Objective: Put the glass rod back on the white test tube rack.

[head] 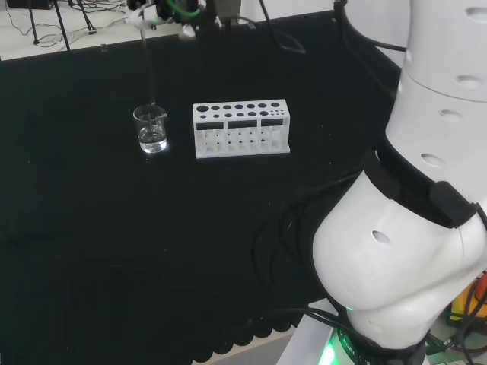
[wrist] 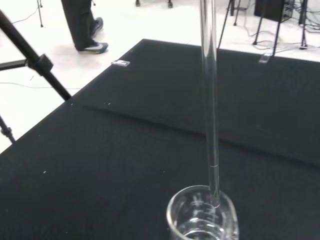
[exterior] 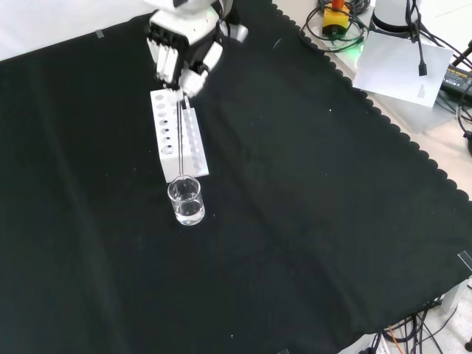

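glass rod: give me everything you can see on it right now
The glass rod is a thin, clear, straight stick, hanging about upright. The hand holds its upper end with curled fingers. Its lower end is just above the rim of the small clear beaker, which holds a little clear liquid. The white test tube rack stands beside the beaker, not touching the rod.

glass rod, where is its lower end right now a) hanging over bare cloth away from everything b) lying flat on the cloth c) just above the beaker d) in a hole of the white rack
c: the glass rod, held upright by the hand, has its lower end just above the rim of the beaker, next to the white test tube rack.
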Available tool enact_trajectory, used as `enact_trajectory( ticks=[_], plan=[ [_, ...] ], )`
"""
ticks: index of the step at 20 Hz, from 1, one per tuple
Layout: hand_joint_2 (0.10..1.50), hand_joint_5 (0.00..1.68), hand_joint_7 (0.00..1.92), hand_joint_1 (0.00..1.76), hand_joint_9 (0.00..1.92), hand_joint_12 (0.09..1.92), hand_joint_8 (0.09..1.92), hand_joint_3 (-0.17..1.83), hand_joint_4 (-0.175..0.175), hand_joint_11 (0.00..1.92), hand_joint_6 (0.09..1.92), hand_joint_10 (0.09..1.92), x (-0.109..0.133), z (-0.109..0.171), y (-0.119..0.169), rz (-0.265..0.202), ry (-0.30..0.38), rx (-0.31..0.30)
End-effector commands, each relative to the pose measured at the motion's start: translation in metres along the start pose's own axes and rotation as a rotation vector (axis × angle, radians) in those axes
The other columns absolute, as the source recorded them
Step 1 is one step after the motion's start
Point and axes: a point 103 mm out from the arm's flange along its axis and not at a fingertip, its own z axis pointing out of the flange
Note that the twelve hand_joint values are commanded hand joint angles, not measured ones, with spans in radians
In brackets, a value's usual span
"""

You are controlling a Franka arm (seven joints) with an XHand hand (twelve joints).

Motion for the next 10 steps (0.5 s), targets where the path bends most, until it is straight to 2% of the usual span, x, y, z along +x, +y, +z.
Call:
enact_trajectory(
  ticks=[1, 10],
  plan=[
    [1.13, 1.17, 1.14, 1.31, 1.64, 0.76, 1.09, -0.17, -0.175, 1.68, 0.44, 0.95, -0.036, -0.014, -0.027, 0.061, 0.002, -0.003],
    [1.13, 1.17, 1.14, 1.31, 1.64, 0.76, 1.09, -0.17, -0.175, 1.68, 0.44, 0.95, -0.097, -0.017, -0.061, 0.161, -0.004, -0.008]
  ],
)
